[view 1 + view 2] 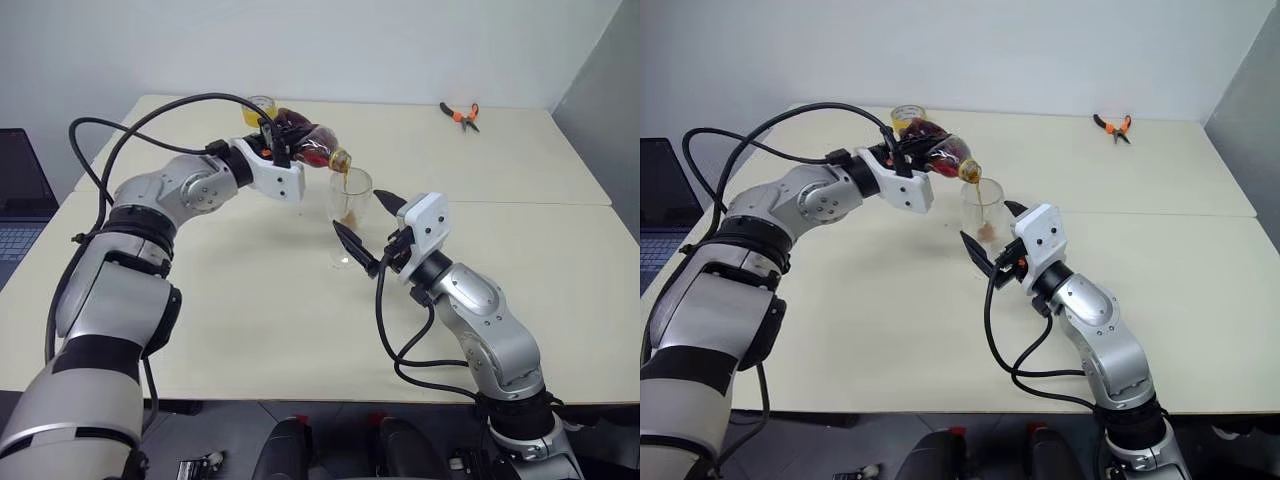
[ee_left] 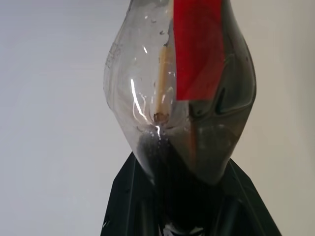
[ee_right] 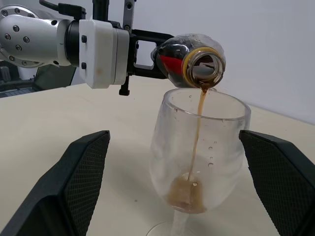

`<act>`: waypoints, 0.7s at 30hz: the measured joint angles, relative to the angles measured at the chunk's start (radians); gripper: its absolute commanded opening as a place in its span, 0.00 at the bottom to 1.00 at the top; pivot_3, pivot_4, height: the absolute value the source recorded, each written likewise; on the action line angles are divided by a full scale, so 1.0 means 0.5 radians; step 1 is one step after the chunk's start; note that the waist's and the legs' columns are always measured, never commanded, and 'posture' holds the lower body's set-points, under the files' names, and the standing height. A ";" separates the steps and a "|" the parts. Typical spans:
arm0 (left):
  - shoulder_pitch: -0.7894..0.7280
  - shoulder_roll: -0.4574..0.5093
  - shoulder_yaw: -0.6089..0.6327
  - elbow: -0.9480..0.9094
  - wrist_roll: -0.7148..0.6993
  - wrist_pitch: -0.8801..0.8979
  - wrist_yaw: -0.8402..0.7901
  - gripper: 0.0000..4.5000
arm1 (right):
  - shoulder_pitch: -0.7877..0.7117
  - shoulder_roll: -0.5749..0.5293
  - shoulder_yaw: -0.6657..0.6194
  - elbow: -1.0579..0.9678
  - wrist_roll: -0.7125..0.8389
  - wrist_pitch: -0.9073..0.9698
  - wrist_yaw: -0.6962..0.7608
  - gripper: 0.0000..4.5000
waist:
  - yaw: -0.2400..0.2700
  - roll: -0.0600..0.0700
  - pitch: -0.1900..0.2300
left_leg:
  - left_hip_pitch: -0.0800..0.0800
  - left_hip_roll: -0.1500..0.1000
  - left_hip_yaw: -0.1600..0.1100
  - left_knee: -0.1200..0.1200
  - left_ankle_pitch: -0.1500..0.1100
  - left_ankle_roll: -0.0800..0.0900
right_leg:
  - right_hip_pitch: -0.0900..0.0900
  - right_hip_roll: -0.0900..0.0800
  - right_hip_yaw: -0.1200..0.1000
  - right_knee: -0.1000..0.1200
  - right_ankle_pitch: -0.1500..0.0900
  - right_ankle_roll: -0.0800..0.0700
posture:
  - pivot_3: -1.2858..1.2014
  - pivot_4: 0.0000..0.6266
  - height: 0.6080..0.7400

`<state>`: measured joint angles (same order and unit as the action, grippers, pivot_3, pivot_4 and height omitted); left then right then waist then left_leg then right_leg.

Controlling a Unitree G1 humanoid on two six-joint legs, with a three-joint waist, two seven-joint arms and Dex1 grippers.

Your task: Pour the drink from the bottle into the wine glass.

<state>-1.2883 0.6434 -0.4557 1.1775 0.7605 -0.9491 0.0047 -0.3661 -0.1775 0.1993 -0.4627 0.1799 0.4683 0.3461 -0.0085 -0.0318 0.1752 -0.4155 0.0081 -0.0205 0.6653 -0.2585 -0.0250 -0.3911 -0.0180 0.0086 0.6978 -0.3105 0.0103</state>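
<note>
The left gripper (image 1: 283,143) clamps the tipped bottle (image 3: 189,61), its red label (image 2: 197,49) showing no readable writing, as the drink (image 3: 198,123) streams into the wine glass (image 3: 197,162) on the bench (image 1: 250,300), between the right gripper's (image 1: 365,230) wide-spread fingers.

No legible text, brand, number or sign appears in any view. The bottle (image 3: 189,61), upper centre of the right wrist view, carries a plain red label band (image 2: 197,49) with no readable print; faint embossed marks on its clear wall remain illegible.
</note>
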 measured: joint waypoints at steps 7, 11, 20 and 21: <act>-0.015 0.006 -0.025 0.005 0.015 -0.006 0.025 0.14 | 0.000 0.008 0.003 0.000 0.000 0.000 0.000 1.00 | 0.000 0.000 0.000 | 0.000 0.000 0.000 0.000 0.000 0.000 | 0.000 0.000 0.000 0.000 0.000 0.000 | 0.52 0.24 1.00; -0.030 0.012 -0.037 0.006 0.022 -0.016 0.050 0.14 | 0.000 0.012 0.017 0.000 -0.001 0.000 -0.001 1.00 | 0.000 0.000 0.000 | 0.000 0.000 0.000 0.000 0.000 0.000 | 0.000 0.000 0.000 0.000 0.000 0.000 | 0.52 0.24 1.00; -0.044 0.019 -0.061 0.012 0.055 -0.033 0.083 0.14 | 0.000 0.018 0.033 0.000 -0.001 0.000 -0.006 1.00 | -0.001 0.000 0.000 | 0.000 0.000 0.000 0.000 0.000 0.000 | 0.000 0.000 0.000 0.001 0.000 0.000 | 0.52 0.24 1.00; -0.046 0.019 -0.062 0.013 0.057 -0.034 0.092 0.14 | 0.000 0.021 0.032 0.001 -0.002 0.000 -0.009 1.00 | -0.001 0.000 0.000 | 0.000 0.000 0.000 0.000 0.000 -0.001 | 0.000 0.000 0.000 0.001 0.000 0.000 | 0.52 0.24 1.00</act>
<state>-1.3113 0.6526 -0.4867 1.1841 0.7890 -0.9659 0.0510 -0.3662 -0.1669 0.2154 -0.4623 0.1790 0.4683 0.3416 -0.0088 -0.0318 0.1752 -0.4155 0.0081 -0.0203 0.6656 -0.2584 -0.0253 -0.3912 -0.0180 0.0087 0.6980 -0.3105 0.0103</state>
